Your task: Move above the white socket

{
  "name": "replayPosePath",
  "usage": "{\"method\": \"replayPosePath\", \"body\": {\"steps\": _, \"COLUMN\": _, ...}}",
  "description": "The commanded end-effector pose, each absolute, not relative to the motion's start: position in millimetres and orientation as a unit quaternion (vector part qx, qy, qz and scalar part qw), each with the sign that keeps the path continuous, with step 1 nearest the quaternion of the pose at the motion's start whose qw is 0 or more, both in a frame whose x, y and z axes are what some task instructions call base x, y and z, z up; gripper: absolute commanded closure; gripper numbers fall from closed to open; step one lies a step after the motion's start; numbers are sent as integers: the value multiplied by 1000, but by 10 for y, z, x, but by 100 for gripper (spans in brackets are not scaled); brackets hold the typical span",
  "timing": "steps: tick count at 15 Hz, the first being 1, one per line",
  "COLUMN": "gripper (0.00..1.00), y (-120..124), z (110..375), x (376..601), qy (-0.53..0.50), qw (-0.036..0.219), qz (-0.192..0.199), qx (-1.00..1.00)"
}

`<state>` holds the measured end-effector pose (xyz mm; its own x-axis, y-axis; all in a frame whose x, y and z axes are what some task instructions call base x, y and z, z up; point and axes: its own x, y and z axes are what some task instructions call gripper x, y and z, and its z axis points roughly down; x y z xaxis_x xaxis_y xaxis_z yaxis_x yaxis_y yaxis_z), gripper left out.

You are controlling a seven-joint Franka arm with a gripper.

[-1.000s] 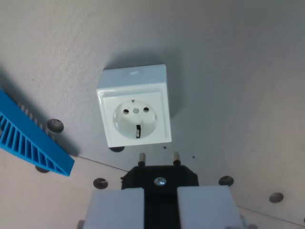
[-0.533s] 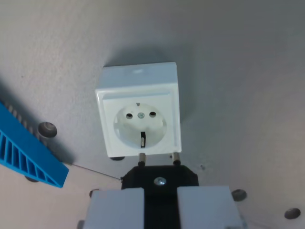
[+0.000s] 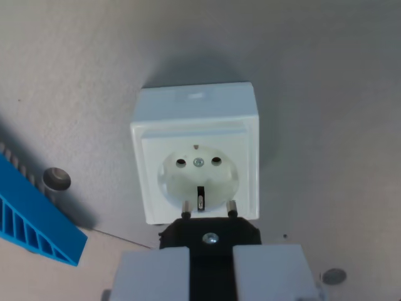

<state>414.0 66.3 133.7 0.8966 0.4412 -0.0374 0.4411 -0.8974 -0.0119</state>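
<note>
Our gripper (image 3: 210,266) is squeezed tight on the black plug (image 3: 210,231) | the white socket (image 3: 195,162) sits on the table (image 3: 326,94) right past the plug's pins | we think it is hard, stiff plastic; nothing to grab, we just hang over it.

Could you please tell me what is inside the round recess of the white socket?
The white socket shows two pin holes, a centre screw and an earth clip. The black plug in the tool covers the recess's lower edge; hole depths cannot be seen.
</note>
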Motion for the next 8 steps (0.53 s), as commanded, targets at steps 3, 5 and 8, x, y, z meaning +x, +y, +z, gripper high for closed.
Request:
{"method": "replayPosePath", "body": {"steps": 3, "gripper": 100, "y": 661, "z": 1186, "x": 4043, "qy": -247, "qw": -3, "qz": -36, "qx": -968}}
{"method": "replayPosePath", "body": {"steps": 5, "gripper": 100, "y": 662, "z": 1153, "x": 4024, "qy": -246, "qw": -3, "qz": -36, "qx": -969}}
{"method": "replayPosePath", "body": {"steps": 8, "gripper": 100, "y": 665, "z": 1119, "x": 4003, "qy": -244, "qw": -3, "qz": -36, "qx": -969}}
